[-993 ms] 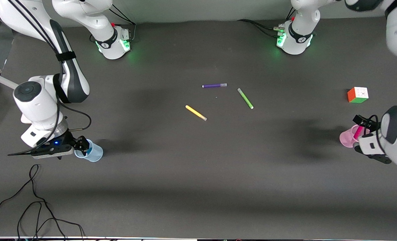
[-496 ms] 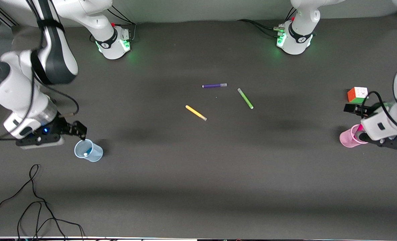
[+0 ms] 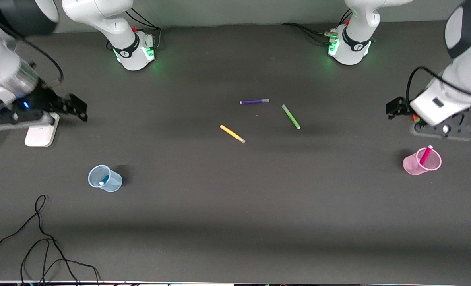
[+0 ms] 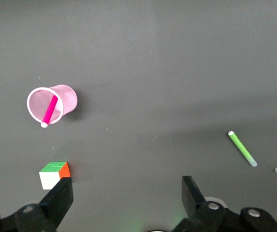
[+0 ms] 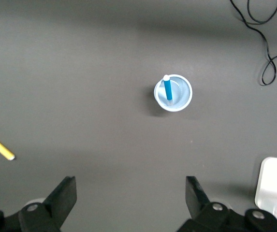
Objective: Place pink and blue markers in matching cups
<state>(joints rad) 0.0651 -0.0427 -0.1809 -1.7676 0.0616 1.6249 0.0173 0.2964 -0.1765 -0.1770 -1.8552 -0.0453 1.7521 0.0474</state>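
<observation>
Dark grey counter (image 3: 235, 198) carried a blue cup (image 3: 105, 184) and a pink cup (image 3: 421, 161), each well clear of the jaws above. Purple pen (image 3: 254, 101), green pen (image 3: 291, 116) and yellow pen (image 3: 232, 134) lay mid-counter. Puzzle cube (image 4: 54, 174) sat just beside the left jaws' tip; a white pad (image 3: 41, 129) under the right jaws; a black cable (image 3: 40, 242) at the edge.

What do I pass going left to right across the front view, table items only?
white pad → blue cup holding the blue marker → yellow pen → purple pen → green pen → pink cup holding the pink marker
</observation>
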